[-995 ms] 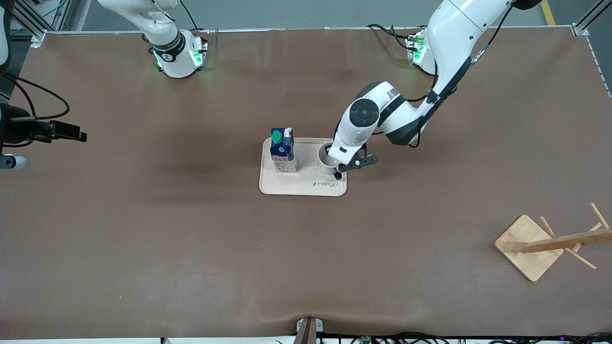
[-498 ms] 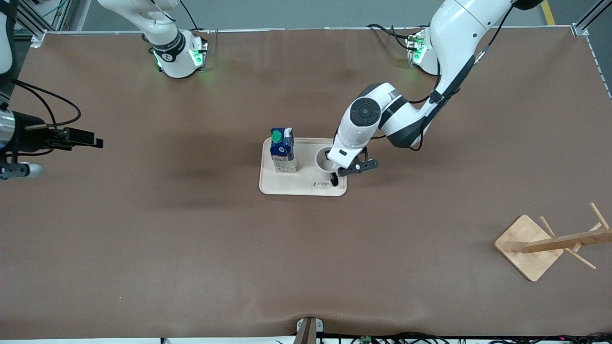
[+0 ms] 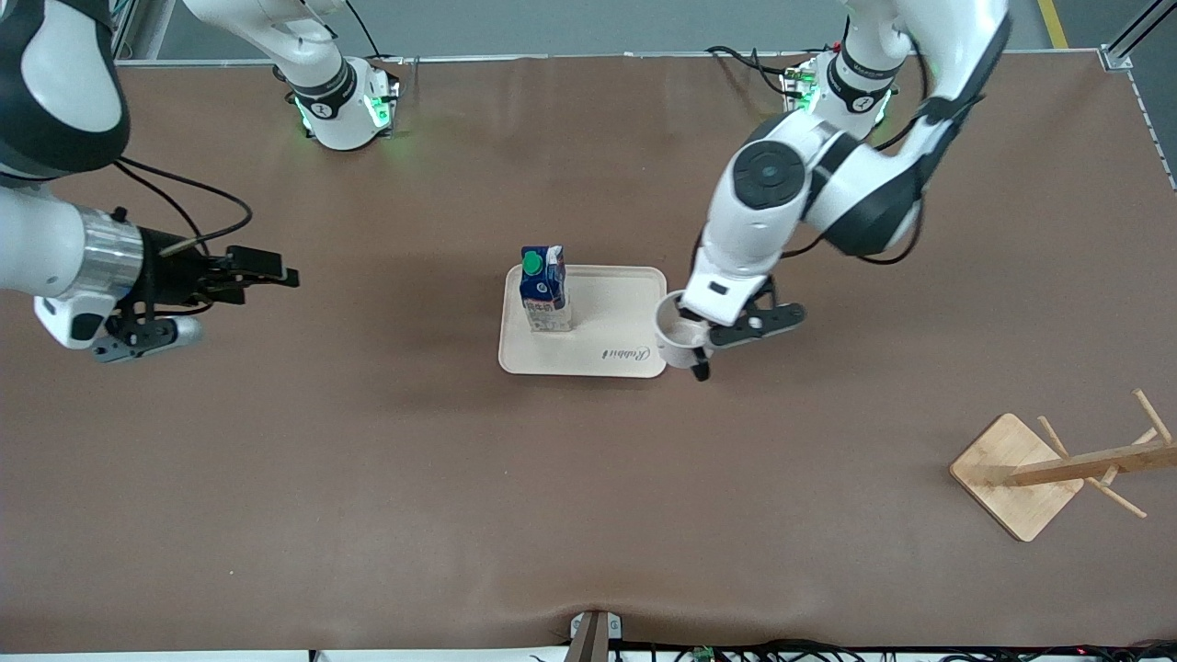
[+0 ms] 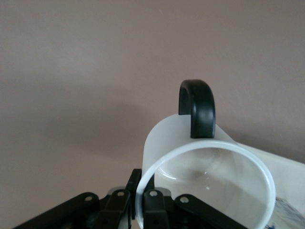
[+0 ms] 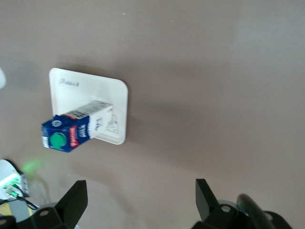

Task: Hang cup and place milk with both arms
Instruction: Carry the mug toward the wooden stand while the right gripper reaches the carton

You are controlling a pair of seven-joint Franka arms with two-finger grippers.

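Observation:
The white cup [image 3: 674, 338] with a black handle hangs in my left gripper [image 3: 694, 357], lifted over the edge of the beige tray [image 3: 588, 357] at the left arm's end. In the left wrist view the gripper [image 4: 141, 202] is shut on the cup's rim, one finger inside and one outside; the cup [image 4: 205, 186] and its handle [image 4: 197, 107] take up the lower right of the view. The milk [image 3: 542, 290] stands upright on the tray, at the right arm's end of it. My right gripper [image 3: 230, 280] is open and empty over bare table toward the right arm's end; its wrist view [image 5: 141, 200] shows the milk [image 5: 71, 131] and tray [image 5: 114, 105].
A wooden mug rack [image 3: 1039, 469] with slanted pegs stands on a square base near the front camera at the left arm's end. The brown table mat [image 3: 368, 478] lies bare between the tray and the rack.
My left gripper has lifted the cup off the tray and carried it toward the left arm's end. My right arm has moved in toward the tray.

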